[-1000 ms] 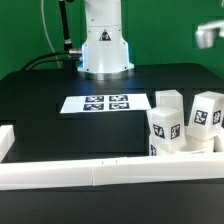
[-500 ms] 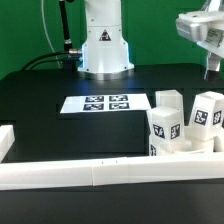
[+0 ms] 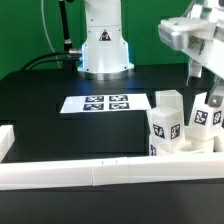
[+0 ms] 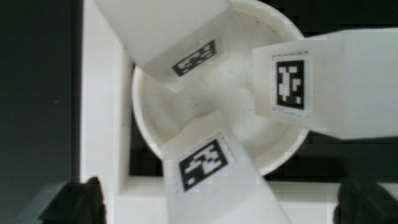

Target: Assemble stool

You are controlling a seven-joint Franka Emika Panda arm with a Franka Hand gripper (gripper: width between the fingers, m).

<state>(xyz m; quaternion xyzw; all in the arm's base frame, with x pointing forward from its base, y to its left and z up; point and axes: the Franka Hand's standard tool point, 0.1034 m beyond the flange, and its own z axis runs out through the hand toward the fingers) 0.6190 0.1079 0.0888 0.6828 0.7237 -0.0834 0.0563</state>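
The stool parts stand together at the exterior view's right, against the front rail. The round white seat (image 3: 186,148) lies low, with three tagged leg blocks on or by it: a near one (image 3: 164,126), one behind it (image 3: 168,99) and a right one (image 3: 206,114). My gripper (image 3: 204,88) hangs just above them, open and empty. In the wrist view the seat (image 4: 175,112) fills the picture with the three legs (image 4: 294,85) (image 4: 192,55) (image 4: 210,162) over it. My gripper (image 4: 222,205) shows its two dark fingertips (image 4: 75,202) far apart on either side.
A long white border rail (image 3: 90,174) runs along the table's front, with a short one (image 3: 5,140) at the exterior view's left. The marker board (image 3: 105,103) lies mid-table. The robot base (image 3: 103,45) stands at the back.
My gripper has come toward the exterior view's left from the upper right corner, and is now over the stool parts. The parts have not moved.
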